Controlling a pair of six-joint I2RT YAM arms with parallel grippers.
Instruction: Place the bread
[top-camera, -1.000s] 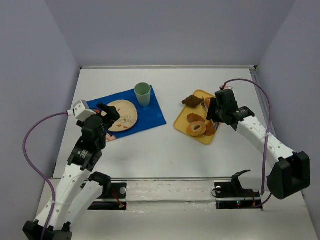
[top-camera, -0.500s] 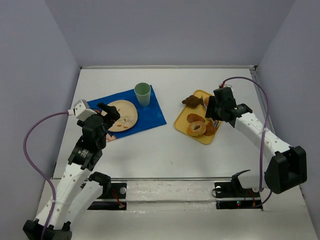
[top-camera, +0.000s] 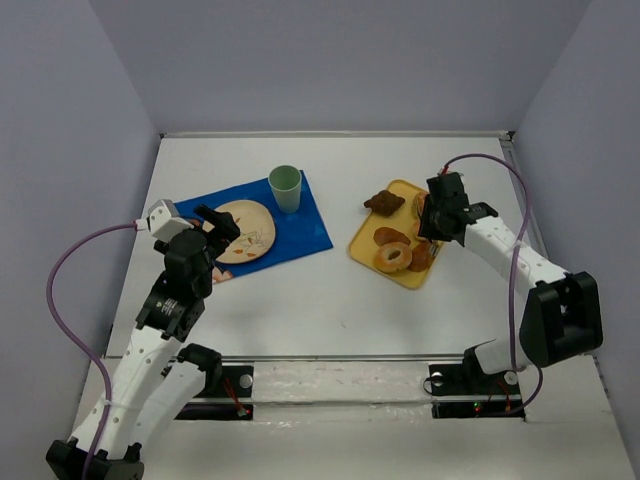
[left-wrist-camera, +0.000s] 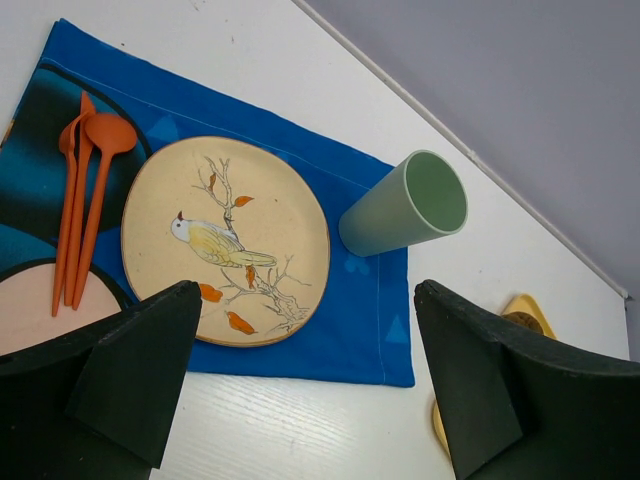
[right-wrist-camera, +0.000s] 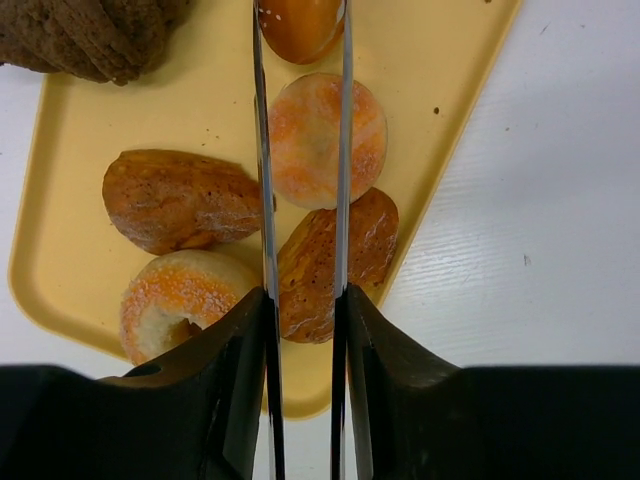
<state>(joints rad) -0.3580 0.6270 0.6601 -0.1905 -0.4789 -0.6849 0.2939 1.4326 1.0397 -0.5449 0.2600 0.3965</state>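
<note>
Top view: right jaws low over yellow tray on table, doughnut & dark pastry close by.
L wrist: left jaws wide open, empty, above plate, cup beside.
R wrist: right jaws nearly closed, pinching metal tongs over bread on tray; sugared bun right beside it.

Your right gripper is at the bread on the tray near the right edge. Your left gripper is over the plate.

The bread runs off the top edge of the right wrist view, as does the brown pastry; whether the right hand presses the bread cannot be told. In the left wrist view the left hand hides most of the yellow tray.
</note>
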